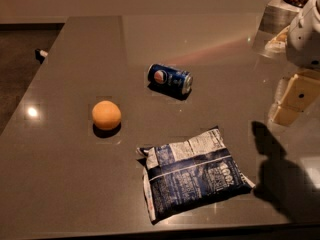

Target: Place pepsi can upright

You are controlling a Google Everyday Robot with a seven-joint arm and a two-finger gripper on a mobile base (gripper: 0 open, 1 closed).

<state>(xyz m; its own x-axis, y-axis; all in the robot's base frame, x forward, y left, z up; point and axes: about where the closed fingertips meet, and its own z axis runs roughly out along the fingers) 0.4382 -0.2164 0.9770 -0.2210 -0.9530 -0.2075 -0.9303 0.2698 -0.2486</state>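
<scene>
Pepsi can (170, 79) lies on its side on the table (75, 184), a little above the middle of the frame, with its silver end facing right and its round logo toward the left. The hand (294, 100) hangs at the right edge of the frame, well apart from the can and slightly lower. It is open. An orange (106, 115) sits left of centre, and a blue-and-white snack bag (192, 176) lies below the can.
</scene>
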